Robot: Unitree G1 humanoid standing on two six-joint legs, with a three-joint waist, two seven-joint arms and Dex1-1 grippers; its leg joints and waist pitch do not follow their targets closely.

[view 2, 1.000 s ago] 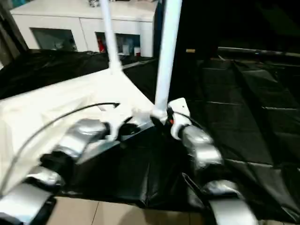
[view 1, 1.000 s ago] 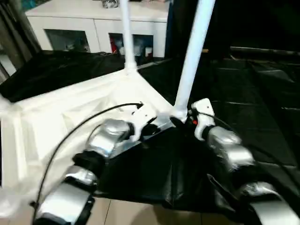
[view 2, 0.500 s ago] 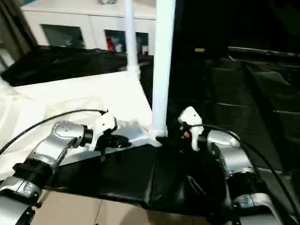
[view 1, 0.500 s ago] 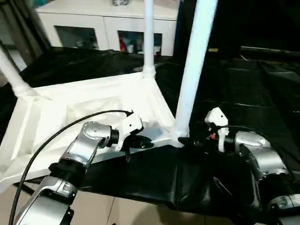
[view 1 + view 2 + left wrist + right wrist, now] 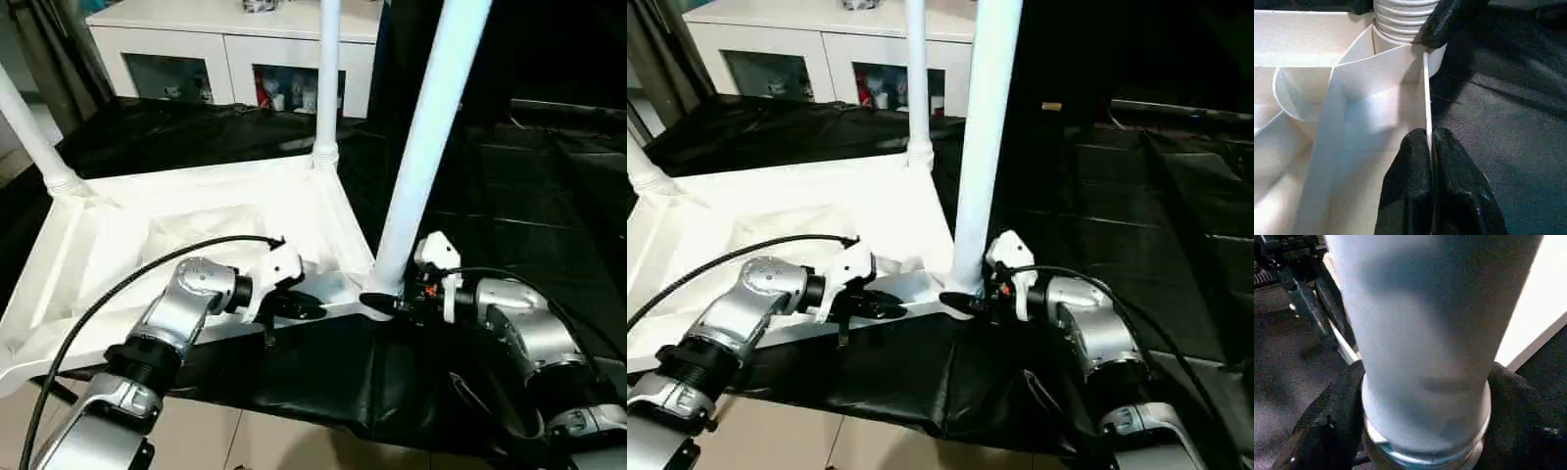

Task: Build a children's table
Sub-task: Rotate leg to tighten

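Observation:
The white tabletop lies upside down on a black sheet, ribs facing up. Three white legs stand in its corner sockets: the near right leg, the far right leg and the far left leg. My left gripper is shut on the thin near rim, a little left of the near right corner socket. My right gripper clasps the base of the near right leg, with one black finger pressed on each side of it.
A white cabinet with glass doors stands behind the table. The black sheet spreads out to the right and back. Tiled floor shows at the near edge. A black cable arcs over my left forearm.
The camera has shifted, bringing the far left leg into view. My right gripper has moved in onto the near right leg's base and narrowed around it. The left grip has not changed.

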